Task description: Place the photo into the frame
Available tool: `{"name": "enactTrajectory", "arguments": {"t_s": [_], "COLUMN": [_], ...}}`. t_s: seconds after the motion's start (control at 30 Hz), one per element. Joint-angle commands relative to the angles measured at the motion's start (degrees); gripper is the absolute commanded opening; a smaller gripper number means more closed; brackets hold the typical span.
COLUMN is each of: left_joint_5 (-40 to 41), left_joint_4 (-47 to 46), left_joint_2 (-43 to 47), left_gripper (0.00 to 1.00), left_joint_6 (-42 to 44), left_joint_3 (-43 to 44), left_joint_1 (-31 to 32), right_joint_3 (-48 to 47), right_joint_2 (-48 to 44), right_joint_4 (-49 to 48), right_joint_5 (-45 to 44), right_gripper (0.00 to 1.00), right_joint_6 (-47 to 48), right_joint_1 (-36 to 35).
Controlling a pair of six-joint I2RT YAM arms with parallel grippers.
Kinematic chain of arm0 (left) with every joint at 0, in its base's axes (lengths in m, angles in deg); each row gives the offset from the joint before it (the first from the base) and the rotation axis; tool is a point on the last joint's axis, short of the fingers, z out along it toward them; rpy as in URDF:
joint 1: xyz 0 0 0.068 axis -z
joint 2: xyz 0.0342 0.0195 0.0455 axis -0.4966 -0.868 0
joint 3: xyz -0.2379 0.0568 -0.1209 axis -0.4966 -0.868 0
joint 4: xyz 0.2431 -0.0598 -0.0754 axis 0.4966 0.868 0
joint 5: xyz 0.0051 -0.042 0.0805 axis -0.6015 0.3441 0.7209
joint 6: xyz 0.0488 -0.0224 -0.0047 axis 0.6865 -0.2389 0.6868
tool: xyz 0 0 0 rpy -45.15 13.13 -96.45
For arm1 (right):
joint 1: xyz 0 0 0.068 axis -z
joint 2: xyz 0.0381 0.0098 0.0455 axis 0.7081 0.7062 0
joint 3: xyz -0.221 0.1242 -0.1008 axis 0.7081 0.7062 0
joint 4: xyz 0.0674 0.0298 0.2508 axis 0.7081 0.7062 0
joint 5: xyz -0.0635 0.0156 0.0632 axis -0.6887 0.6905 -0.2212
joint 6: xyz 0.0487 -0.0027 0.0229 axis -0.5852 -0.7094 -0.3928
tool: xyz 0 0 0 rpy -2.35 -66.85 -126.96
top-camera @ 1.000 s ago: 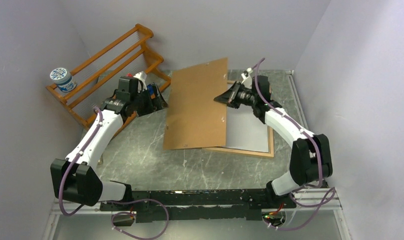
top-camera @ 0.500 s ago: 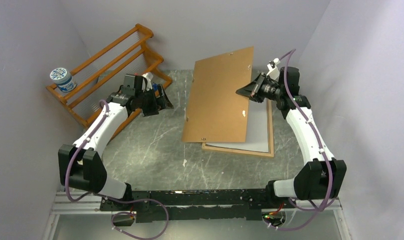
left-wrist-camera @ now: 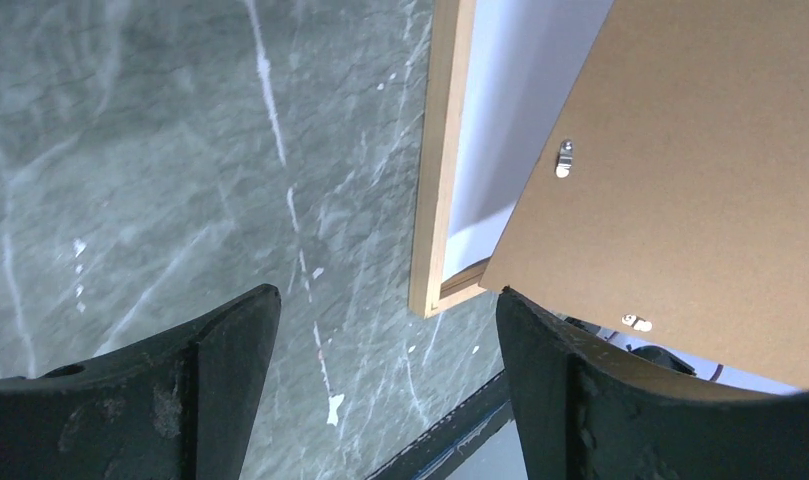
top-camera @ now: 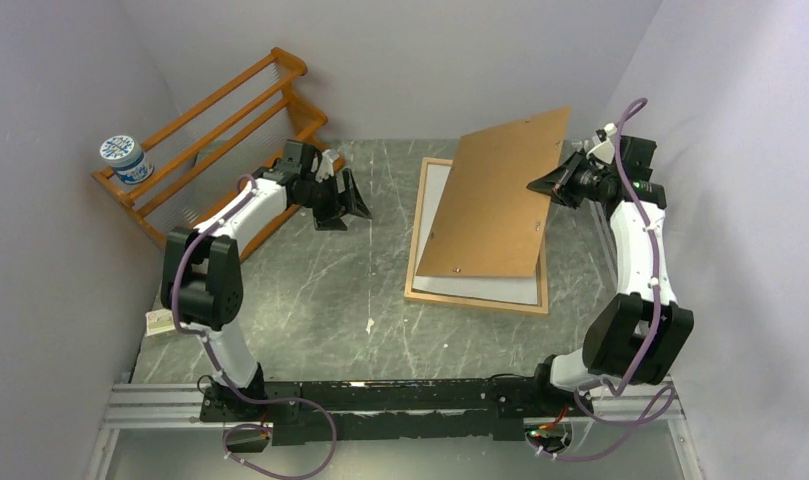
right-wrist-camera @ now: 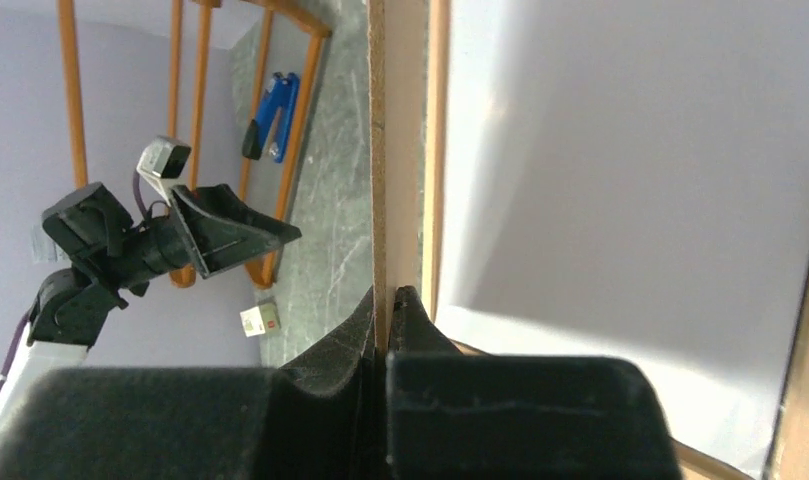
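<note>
Grip: right fingers (right-wrist-camera: 365, 335) are pinched tight on the thin edge of the brown backing board (top-camera: 495, 195), holding it tilted up over the frame (top-camera: 416, 245).
Other arm: left fingers (left-wrist-camera: 230, 340) are spread wide with nothing in them, hovering over the bench (top-camera: 310, 290) between the rack (top-camera: 220, 115) and the frame.
Photo: the photo (top-camera: 435, 195) looks to be lying white side up inside the frame, partly under the board.
Worry 1: that's a one-edge pinch on a big stiff board, so it could pivot or slip out.
Worry 2: the low corner could catch the photo and shove or crease it. Can't tell if it's touching right now.
Worry 3: the board could land skewed on the border instead of inside it.
</note>
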Motion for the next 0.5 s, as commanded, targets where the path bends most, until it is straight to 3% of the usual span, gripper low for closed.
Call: {"name": "enactTrajectory", "arguments": {"t_s": [0.0,0.13,0.47], "left_joint_5": [-3.28,-4.44,-9.33], "left_joint_4": [-0.46,-2.49,-7.12], "left_joint_2": [-3.25,-7.08,-16.7], "left_gripper": [0.84,0.83,0.81], "left_joint_6": [1.45,0.49,-0.04], "left_joint_3": [5.63,7.68,13.44], "left_joint_1": [1.76,2.1,2.99], "right_joint_3": [-5.25,-7.99,-9.88], "right_joint_2": [2.06,5.44,14.02], "right_joint_4": [3.18,7.1,2.12], "right_joint_5": [6.31,5.15,10.12], "right_gripper": [0.0,0.0,0.0], "right_joint_6": [4.06,7.99,6.2], "right_joint_1": [1.94,2.47,2.59]}}
